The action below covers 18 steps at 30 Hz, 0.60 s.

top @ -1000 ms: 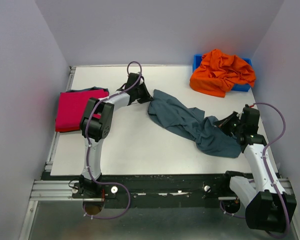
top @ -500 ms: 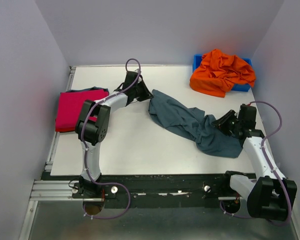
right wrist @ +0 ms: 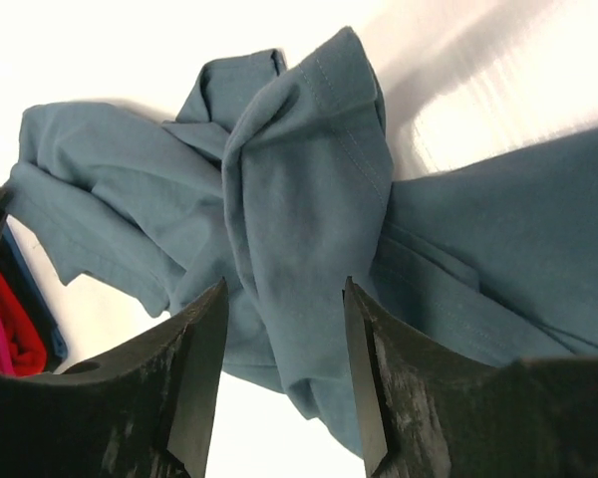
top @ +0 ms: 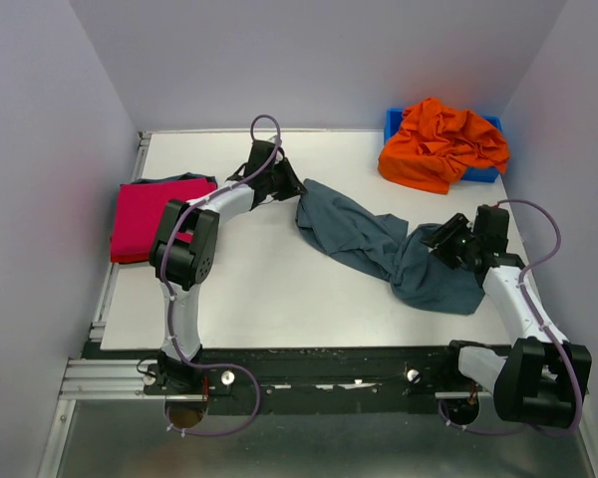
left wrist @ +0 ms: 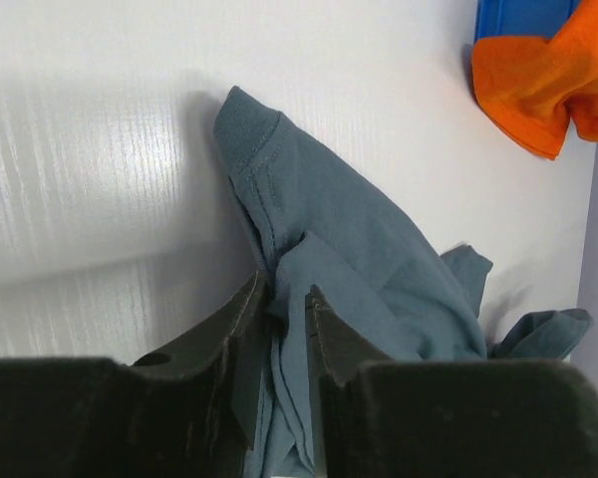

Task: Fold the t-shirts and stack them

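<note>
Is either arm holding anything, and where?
The left gripper is slightly open over the grey-blue shirt near its edge, holding nothing; the right gripper has open jaws, holding nothing.

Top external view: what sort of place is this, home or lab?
Most likely a lab robot cell, not a home: plain walls box in a white table, two arms are bolted to an aluminium rail at its near edge, and an orange t-shirt is heaped over a blue bin.

I see soft matt cloth in the grey shirt (left wrist: 369, 249), a glossy smooth white table (left wrist: 90, 129), and a shiny blue plastic bin (left wrist: 523, 18).
</note>
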Available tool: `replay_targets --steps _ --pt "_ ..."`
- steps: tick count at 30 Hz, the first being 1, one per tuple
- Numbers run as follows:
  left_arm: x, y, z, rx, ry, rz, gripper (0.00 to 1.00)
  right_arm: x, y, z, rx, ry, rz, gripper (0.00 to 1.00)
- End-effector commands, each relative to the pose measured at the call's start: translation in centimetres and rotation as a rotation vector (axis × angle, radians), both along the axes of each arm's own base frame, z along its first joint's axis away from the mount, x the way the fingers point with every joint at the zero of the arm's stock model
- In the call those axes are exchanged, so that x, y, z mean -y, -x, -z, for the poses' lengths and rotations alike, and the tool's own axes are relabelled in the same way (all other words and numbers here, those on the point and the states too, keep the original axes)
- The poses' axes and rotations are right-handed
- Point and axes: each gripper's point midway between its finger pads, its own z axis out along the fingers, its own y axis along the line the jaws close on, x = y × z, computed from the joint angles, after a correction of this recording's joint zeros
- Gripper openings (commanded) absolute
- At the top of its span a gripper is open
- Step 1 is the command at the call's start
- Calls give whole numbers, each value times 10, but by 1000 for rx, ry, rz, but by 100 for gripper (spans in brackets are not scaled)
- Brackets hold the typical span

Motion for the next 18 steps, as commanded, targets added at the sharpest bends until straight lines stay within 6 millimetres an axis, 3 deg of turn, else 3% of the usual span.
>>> replay_targets --steps 1,7,12,16,18 --pt "1 -8 -6 30 -17 5 32 13 -18 -20 64 49 44 60" --pt "5 -12 -2 18 -12 15 33 16 -23 -29 85 57 56 60" --pt "4 -12 -3 25 -14 17 26 21 -23 -25 71 84 73 60" --pt "3 -10 10 -14 -39 24 35 27 -24 -17 28 80 122 74" --pt "2 -10 16 -31 -48 21 36 25 -26 -15 21 58 122 74"
